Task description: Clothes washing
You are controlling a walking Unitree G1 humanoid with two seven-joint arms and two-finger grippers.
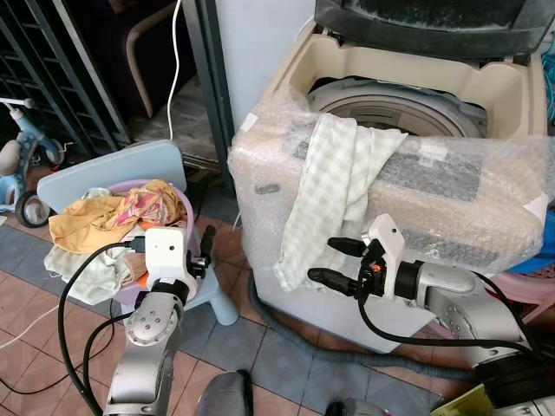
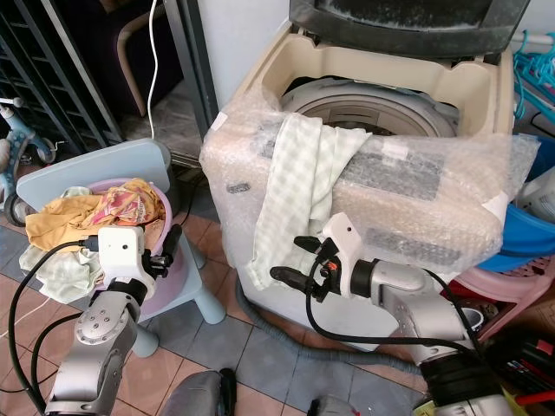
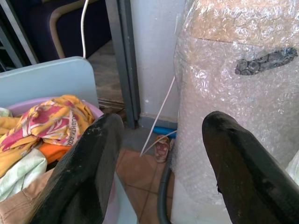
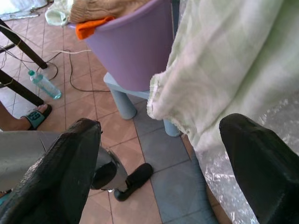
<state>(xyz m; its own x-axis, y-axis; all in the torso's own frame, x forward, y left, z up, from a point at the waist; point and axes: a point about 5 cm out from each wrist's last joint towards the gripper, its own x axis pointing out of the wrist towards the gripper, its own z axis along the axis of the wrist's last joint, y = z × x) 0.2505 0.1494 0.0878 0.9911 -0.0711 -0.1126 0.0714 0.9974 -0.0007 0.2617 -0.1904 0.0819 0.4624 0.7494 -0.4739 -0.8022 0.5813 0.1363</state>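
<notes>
Cloth: the pale green checked cloth (image 1: 334,186) hangs over my bubble-wrapped top-loading washing machine's (image 1: 451,186) front rim, half in the drum.
Right end effector (image 1: 336,262): wide open beside the cloth's hem.
Left end effector (image 1: 205,251): open near the purple laundry basin (image 4: 135,51).
Risk: I could drag the cloth down onto the floor.

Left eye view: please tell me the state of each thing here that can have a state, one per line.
Beige top-loading washing machine: lid up, drum open, body wrapped in bubble wrap.
Pale green checked cloth: draped over the machine's front rim, hanging outside.
Purple plastic laundry basin: full of clothes, standing on a light blue plastic chair.
Left gripper: open, empty, beside the basin.
Right gripper: open, empty, near the cloth's lower edge.
</notes>
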